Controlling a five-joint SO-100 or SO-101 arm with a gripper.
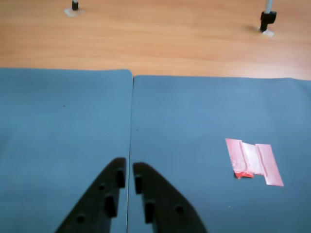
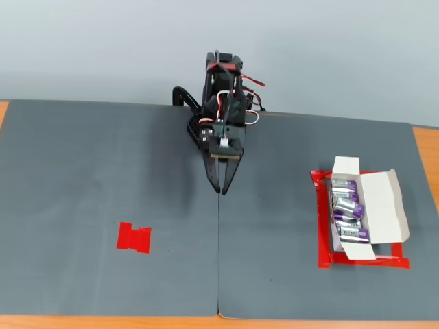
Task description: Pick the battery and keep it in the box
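- Gripper, upper middle of the fixed view, jaws nearly closed and empty.
- Box at right edge, inside a red tape frame.
- Batteries fill the box; red patch lower left.

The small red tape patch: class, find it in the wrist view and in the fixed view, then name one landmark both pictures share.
Wrist view: the small red tape patch lies lower right on the grey mat, right of the black two-finger tool.
Fixed view: the patch lies lower left on the mat, left of the tool.
Shared landmark: the straight seam between the two grey mat sheets, which runs under the tool's tips.
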